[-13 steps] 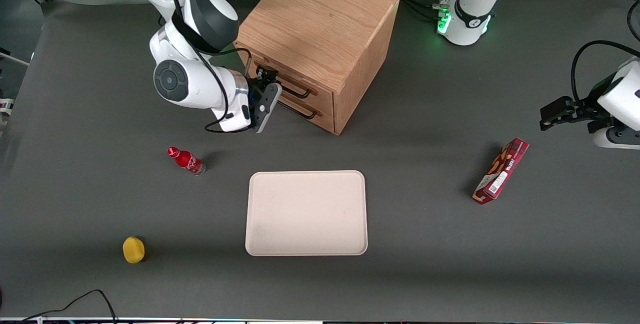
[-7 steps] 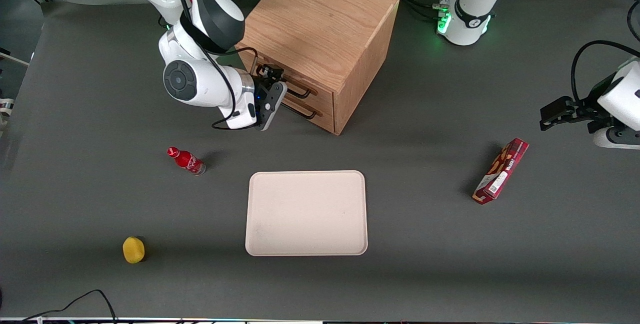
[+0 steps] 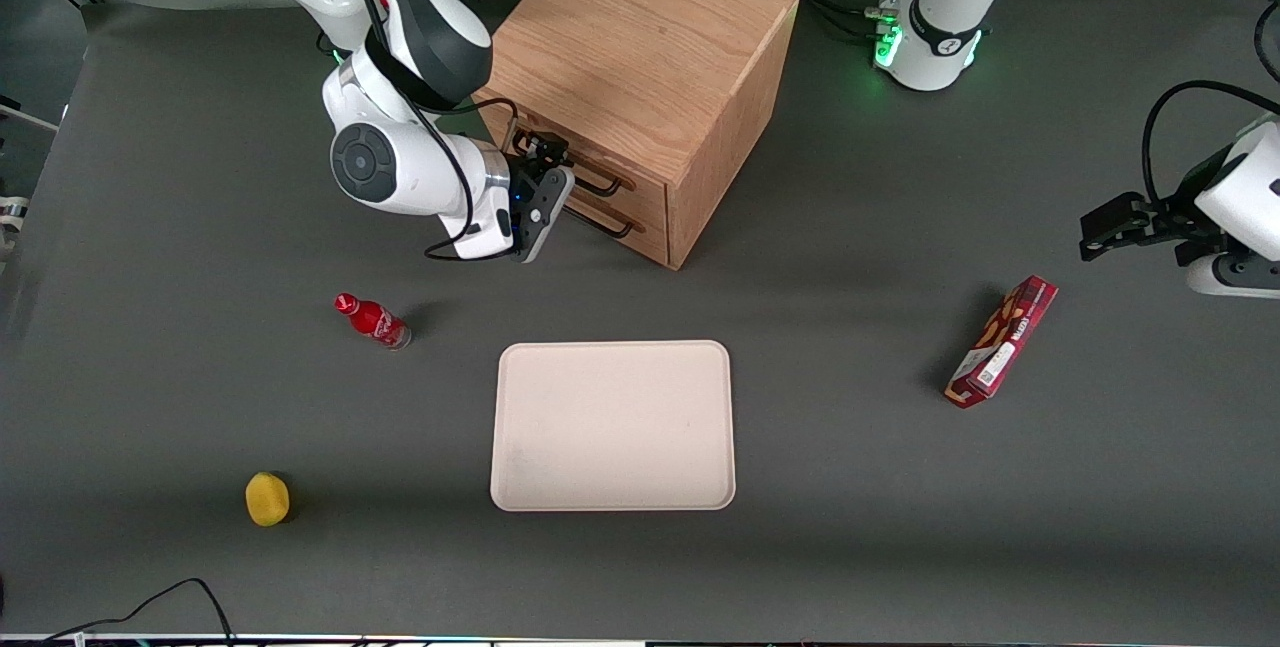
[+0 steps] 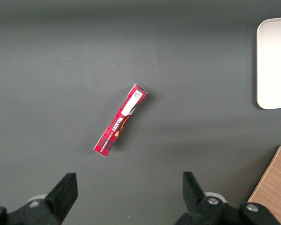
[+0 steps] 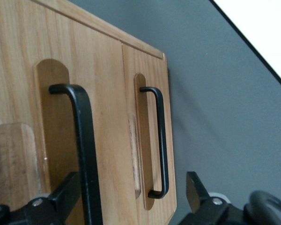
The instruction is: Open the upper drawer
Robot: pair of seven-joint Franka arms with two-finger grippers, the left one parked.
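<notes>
Claw [image 3: 543, 167]: fingers spread wide, straddling bar handle [image 5: 86, 154], not clamped | Upper drawer [image 3: 590, 170]: top of oak cabinet [image 3: 640, 57], flush, above lower drawer [image 3: 625, 217] | Desk [image 3: 850, 487]: tray [image 3: 613, 425] nearer front camera.

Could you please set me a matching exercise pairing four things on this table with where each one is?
Things:
1. Hand
2. Small red bottle
3. Red snack box
4. Yellow round object

Places:
A. Toward the parked arm's end of the table
B. Open, at the upper drawer's black bar handle
C. Nearest the front camera, toward the working arm's end
D. On the table beside the beige rectangular tray, nearer the light oak cabinet than the yellow object

Pairs: 1-B, 2-D, 3-A, 4-C
</notes>
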